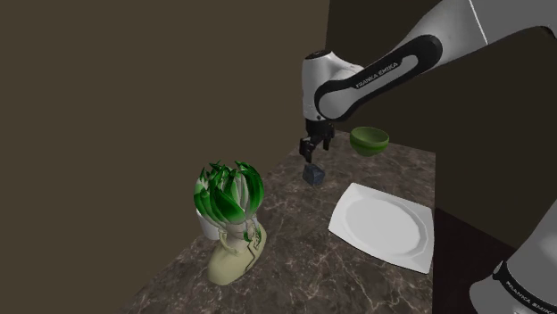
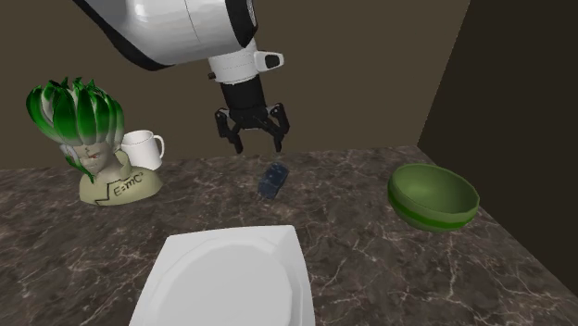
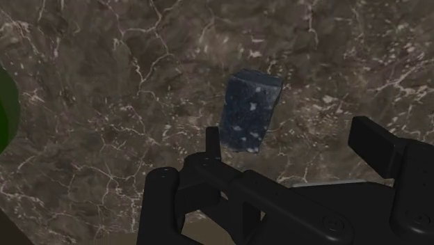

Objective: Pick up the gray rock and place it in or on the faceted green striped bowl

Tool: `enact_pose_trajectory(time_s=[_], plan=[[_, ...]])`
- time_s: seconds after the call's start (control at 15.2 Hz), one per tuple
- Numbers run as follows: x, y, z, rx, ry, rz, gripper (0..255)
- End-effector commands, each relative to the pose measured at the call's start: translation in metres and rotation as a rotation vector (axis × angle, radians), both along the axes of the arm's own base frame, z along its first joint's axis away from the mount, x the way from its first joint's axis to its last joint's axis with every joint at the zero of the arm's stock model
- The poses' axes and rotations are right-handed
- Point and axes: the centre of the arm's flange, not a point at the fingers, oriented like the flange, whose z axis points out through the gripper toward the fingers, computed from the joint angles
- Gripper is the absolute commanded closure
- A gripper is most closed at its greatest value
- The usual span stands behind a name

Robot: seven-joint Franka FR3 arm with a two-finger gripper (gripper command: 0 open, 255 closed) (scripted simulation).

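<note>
The rock (image 1: 313, 174) (image 2: 272, 180) (image 3: 250, 111) is a dark blue-grey speckled block lying on the dark marble counter (image 1: 295, 259). My gripper (image 1: 314, 153) (image 2: 252, 144) (image 3: 292, 143) hangs open a short way above it, fingers pointing down and spread apart, touching nothing. In the wrist view the rock lies just beyond the fingertips, nearer the thin finger (image 3: 212, 141). The green bowl (image 1: 369, 140) (image 2: 433, 195) stands upright and empty on the counter, at the second exterior view's right, well apart from the rock. A sliver of the bowl (image 3: 5, 111) shows green in the wrist view.
A white square plate (image 1: 382, 225) (image 2: 227, 278) lies near the rock, toward the stand. A bust with green spiky hair (image 1: 229, 218) (image 2: 93, 139) and a white mug (image 2: 144, 148) stand at the second exterior view's left. Dark walls close in behind the counter.
</note>
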Motion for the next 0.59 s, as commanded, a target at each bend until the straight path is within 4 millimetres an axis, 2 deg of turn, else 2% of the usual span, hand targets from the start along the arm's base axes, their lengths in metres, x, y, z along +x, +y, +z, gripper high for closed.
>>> enact_pose_trajectory(time_s=[0.0,0.26,0.53], plan=[[0.021,0.007,-0.014,-0.006,-0.01,0.002,0],[0.057,0.02,-0.038,-0.016,-0.027,0.006,0],[0.059,0.016,-0.059,-0.016,-0.027,0.006,0]])
